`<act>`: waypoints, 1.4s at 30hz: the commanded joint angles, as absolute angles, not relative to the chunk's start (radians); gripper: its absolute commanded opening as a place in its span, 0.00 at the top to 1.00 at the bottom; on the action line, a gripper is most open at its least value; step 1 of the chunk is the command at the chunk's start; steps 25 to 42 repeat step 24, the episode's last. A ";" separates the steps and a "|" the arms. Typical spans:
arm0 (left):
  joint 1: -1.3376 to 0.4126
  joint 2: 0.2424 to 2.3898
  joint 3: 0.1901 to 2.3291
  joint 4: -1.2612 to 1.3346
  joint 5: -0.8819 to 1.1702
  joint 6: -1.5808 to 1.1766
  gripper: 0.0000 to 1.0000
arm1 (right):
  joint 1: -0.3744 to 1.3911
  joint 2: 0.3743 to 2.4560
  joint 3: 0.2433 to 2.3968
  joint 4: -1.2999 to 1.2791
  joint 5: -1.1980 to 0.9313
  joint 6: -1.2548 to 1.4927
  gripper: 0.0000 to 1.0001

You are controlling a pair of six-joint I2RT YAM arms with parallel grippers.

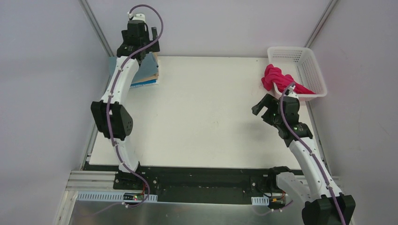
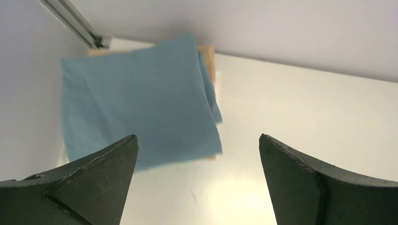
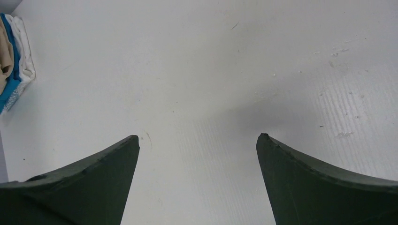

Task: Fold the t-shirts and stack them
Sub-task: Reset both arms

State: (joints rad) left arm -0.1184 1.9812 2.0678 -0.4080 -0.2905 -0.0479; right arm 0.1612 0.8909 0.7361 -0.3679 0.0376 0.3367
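Pale grey walls close the cell on three sides, with two metal rails rising at the far corners. I read one white table, and its broad middle is the widest room for moving. Two arms work over it. The left arm reaches to the far left corner and hides part of the stack in the top view. The right arm bends toward the far right corner, and its wrist stands in front of the cloth there. One white lattice basket sits in that corner, close to the right wall. One magenta t-shirt lies crumpled over the basket's left rim, partly inside and partly hanging out. The stack lies tight against the left wall and the back edge. It holds one teal-blue t-shirt folded on top, one tan t-shirt beneath, then one bright blue t-shirt. One white layer lies at the bottom. The left gripper hangs above the stack's far edge, spread wide with nothing between its fingers. The right gripper hangs over bare table near the basket, also spread wide and carrying nothing.
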 commanded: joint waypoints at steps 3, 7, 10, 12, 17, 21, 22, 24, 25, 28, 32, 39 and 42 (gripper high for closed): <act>-0.134 1.659 1.714 -0.420 -0.118 -0.320 0.01 | 0.161 0.823 0.715 -0.365 0.093 0.390 0.00; -0.226 1.472 1.416 -0.398 -0.222 -0.418 0.01 | 0.161 0.816 0.684 -0.343 0.085 0.414 0.00; -0.302 1.342 1.210 -0.368 -0.220 -0.455 0.01 | 0.160 0.814 0.675 -0.344 0.092 0.421 0.00; -0.346 1.257 1.083 -0.360 -0.241 -0.497 0.01 | 0.160 0.810 0.667 -0.340 0.099 0.426 0.00; -0.392 1.039 0.832 -0.336 -0.249 -0.561 0.01 | 0.160 0.810 0.644 -0.337 0.124 0.437 0.00; -0.395 0.909 0.721 -0.334 -0.232 -0.590 0.01 | 0.160 0.806 0.633 -0.336 0.155 0.452 0.01; -0.396 0.885 0.700 -0.331 -0.238 -0.594 0.01 | 0.161 0.804 0.632 -0.335 0.156 0.453 0.00; -0.395 0.847 0.687 -0.329 -0.258 -0.594 0.01 | 0.161 0.793 0.632 -0.327 0.147 0.456 0.00; -0.395 0.847 0.687 -0.329 -0.258 -0.594 0.01 | 0.161 0.793 0.632 -0.327 0.147 0.456 0.00; -0.395 0.847 0.687 -0.329 -0.258 -0.594 0.01 | 0.161 0.793 0.632 -0.327 0.147 0.456 0.00; -0.395 0.847 0.687 -0.329 -0.258 -0.594 0.01 | 0.161 0.793 0.632 -0.327 0.147 0.456 0.00; -0.395 0.847 0.687 -0.329 -0.258 -0.594 0.01 | 0.161 0.793 0.632 -0.327 0.147 0.456 0.00; -0.395 0.847 0.687 -0.329 -0.258 -0.594 0.01 | 0.161 0.793 0.632 -0.327 0.147 0.456 0.00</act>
